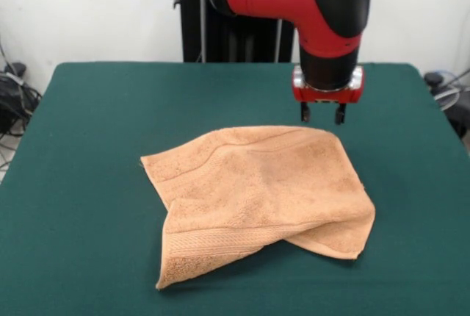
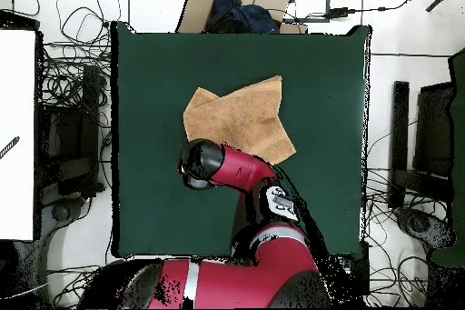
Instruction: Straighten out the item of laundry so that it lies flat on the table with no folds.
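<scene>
The towel [image 1: 257, 195] is seen lying near the middle of the table [image 1: 81, 184], crumpled and not flat: in the front view, one layer is folded over along the edge at 6 o'clock, with a woven band showing there and a corner tucked under at about 4 o'clock. In the overhead view the towel [image 2: 241, 120] is found slightly toward 12 o'clock of the table's [image 2: 154, 188] centre.

The gripper [image 1: 322, 114] is held just above the cloth's far edge, at about 1 o'clock of the towel in the front view. Its two fingers are seen parted, with nothing between them; no cloth is gripped.

Risks judged from here: if both layers are pinched at once, the fold would be dragged along rather than opened. If only a few terry loops are caught, the edge could slip out mid-pull. A pull made too low could bunch the cloth against the felt-like top.
</scene>
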You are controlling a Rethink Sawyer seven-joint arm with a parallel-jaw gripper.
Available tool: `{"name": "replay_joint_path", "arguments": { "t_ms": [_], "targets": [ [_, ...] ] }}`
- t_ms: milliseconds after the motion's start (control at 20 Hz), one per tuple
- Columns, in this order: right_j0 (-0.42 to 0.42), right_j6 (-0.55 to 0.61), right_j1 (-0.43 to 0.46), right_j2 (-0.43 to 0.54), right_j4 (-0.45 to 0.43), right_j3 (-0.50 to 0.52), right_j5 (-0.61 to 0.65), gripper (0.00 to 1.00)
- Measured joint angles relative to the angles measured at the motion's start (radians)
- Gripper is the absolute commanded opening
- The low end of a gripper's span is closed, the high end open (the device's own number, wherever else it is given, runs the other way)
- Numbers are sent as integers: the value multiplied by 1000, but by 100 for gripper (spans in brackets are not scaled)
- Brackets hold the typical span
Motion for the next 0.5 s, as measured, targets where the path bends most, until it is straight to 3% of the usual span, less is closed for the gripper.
{"name": "replay_joint_path", "arguments": {
  "t_ms": [500],
  "targets": [
    [-21, 0, 21, 0, 21, 0, -28, 100]
  ]
}}
